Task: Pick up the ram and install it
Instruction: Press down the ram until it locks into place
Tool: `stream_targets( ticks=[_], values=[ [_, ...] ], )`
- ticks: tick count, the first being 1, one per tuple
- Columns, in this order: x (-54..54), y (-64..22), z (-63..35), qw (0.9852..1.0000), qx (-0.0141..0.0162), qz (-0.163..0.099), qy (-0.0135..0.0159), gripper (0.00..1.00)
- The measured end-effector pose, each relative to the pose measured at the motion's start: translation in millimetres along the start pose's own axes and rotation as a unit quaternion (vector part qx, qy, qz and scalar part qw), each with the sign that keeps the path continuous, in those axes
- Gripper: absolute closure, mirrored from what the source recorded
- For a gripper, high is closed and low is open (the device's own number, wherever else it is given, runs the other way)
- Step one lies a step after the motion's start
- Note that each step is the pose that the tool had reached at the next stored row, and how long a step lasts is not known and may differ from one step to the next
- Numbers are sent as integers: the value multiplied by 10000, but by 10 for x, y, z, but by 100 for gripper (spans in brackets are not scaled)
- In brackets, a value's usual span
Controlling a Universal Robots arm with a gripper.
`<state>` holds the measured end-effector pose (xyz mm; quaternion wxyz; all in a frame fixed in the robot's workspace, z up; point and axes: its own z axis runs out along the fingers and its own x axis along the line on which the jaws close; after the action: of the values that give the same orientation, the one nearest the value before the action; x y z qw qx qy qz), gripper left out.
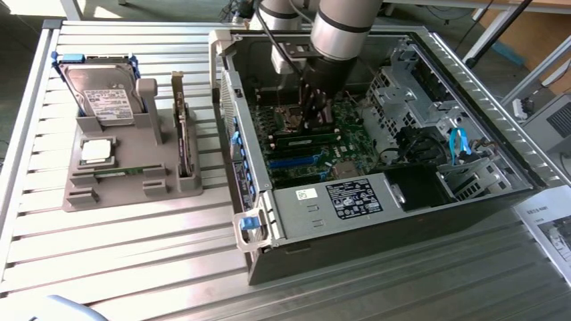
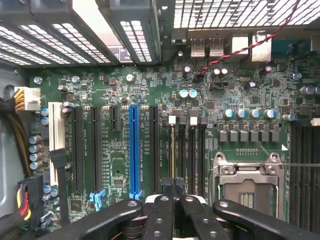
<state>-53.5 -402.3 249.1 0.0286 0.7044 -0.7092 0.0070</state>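
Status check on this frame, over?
Gripper shut, inside the case. Ram in a motherboard slot directly under it; contact unclear. Nothing between them.

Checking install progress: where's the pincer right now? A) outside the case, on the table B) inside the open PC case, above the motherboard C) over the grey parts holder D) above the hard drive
B: the exterior view shows the arm reaching into the open case, with the pincer just above the motherboard.

Gripper (image 1: 308, 120) inside the computer case (image 1: 499, 200), above the motherboard (image 2: 120, 120).
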Motion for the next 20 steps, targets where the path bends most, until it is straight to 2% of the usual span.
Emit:
stream_targets(
  ticks=[10,20],
  values=[
    [1,14,-12,10000,-1,-1,1,90],
    [2,189,-6,10000,0,0,-1,90]
  ],
)
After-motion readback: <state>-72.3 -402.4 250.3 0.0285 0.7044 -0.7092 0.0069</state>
